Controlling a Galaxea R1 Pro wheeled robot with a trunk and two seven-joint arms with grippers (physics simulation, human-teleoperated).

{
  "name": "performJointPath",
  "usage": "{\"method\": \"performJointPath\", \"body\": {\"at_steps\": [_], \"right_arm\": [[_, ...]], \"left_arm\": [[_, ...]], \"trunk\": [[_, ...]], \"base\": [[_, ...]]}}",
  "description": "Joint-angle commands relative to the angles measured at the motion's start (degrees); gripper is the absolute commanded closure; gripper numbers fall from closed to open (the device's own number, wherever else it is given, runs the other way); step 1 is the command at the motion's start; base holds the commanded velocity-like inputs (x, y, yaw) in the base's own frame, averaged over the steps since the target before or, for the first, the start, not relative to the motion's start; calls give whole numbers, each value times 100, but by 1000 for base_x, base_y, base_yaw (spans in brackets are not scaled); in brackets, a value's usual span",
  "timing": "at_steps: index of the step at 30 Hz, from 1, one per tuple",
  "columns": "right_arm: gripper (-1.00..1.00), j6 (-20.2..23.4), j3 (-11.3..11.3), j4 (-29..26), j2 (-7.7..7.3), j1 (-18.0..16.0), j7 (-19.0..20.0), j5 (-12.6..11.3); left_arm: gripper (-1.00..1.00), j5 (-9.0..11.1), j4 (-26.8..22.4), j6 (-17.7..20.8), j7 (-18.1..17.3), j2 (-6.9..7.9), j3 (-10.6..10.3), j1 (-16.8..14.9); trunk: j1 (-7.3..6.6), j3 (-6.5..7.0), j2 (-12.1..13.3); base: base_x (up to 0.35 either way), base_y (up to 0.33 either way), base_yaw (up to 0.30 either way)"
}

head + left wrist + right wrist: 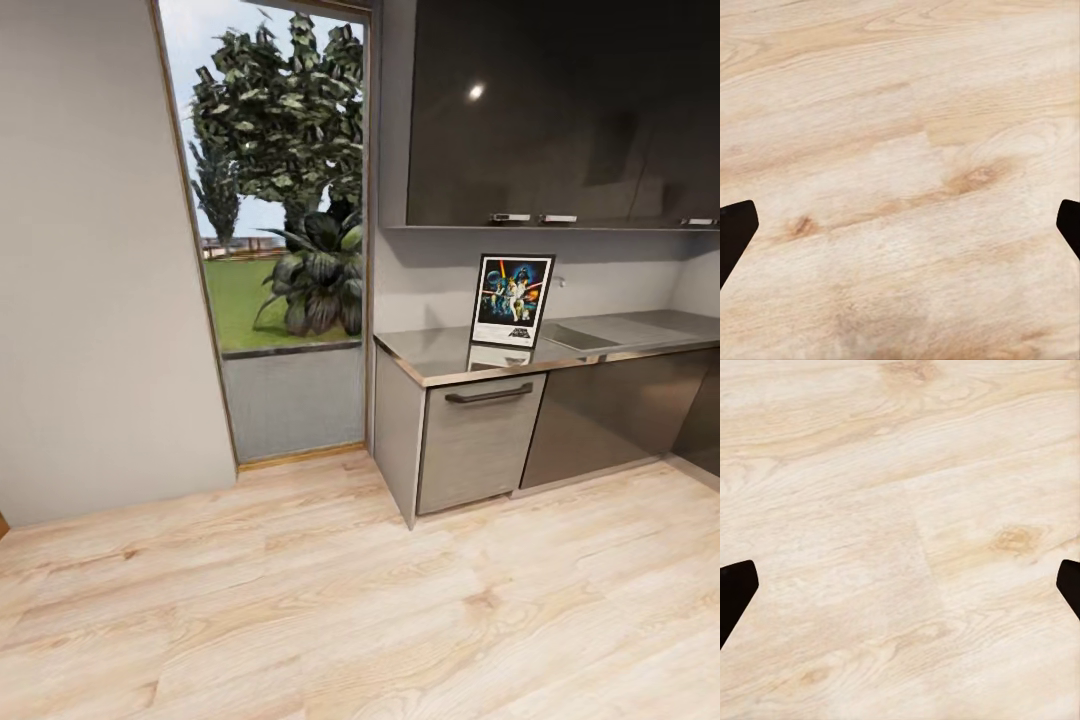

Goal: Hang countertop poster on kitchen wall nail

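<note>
The poster point(512, 300) stands upright on the kitchen countertop point(440, 358), clear of the grey wall, and its lower part mirrors in the glossy slab. It has a black frame, a white border and colourful figures on dark blue. In the left wrist view my left gripper point(900, 232) is open, its dark fingertips point(735, 234) wide apart over bare wood floor. My right gripper point(900, 592) is open in the same way, with fingertips point(735, 592) at the picture's edges above floor planks. Both hold nothing. No nail is clear on the wall.
Grey cabinets with a dark bar handle point(488, 394) stand under the counter, and a sink point(600, 333) lies right of the poster. Dark glossy upper cabinets point(560, 110) hang above. A tall window point(280, 200) with plants outside is to the left, beside a plain wall point(90, 250). Pale wood floor point(350, 600) stretches ahead.
</note>
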Motion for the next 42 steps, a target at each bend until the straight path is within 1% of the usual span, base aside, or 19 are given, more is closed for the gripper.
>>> {"method": "performJointPath", "body": {"at_steps": [1,15,17,22,28,29,35,36,38,42], "right_arm": [[-100,-18,-2,4,0,-3,-2,4],[-100,-20,-2,-16,-5,-3,-1,2],[-100,-58,-14,-28,-28,-7,3,-4],[-100,-219,-31,-32,-60,-11,5,-11],[-100,-412,-62,-33,-80,-12,5,-13],[-100,-578,-84,-36,-82,-12,5,-14],[-100,-594,-214,-41,-113,-13,5,-19],[-100,-596,-286,-41,-128,-13,7,-17],[-100,-597,-359,-42,-138,-13,10,-16],[-100,-598,-446,-42,-148,-13,12,-15]], "left_arm": [[-100,-4,-5,-10,-1,-3,9,1],[-100,-1,-38,-12,-1,-1,13,2],[-100,-3,-85,-20,0,-17,11,68],[-100,-11,-142,-31,0,-35,10,222],[-100,-15,-163,-35,0,-43,10,268],[-100,-16,-165,-35,0,-43,10,272],[-100,-16,-168,-36,0,-44,9,278],[-100,-16,-169,-36,0,-44,9,279],[-100,-16,-169,-36,0,-45,9,279],[-100,-20,-169,-36,0,-45,8,280]], "trunk": [[0,-5,-3],[0,-5,-3],[0,-5,-3],[0,-5,-3],[0,-5,-3],[0,-5,-3],[0,-5,-3],[0,-5,-3],[0,-5,-3],[0,-5,-3]], "base": [[0,0,0],[1,0,0],[59,0,0],[190,-9,0],[291,-72,0],[314,-107,0],[276,-112,0],[128,-55,0],[92,-39,0],[57,-37,0]]}}
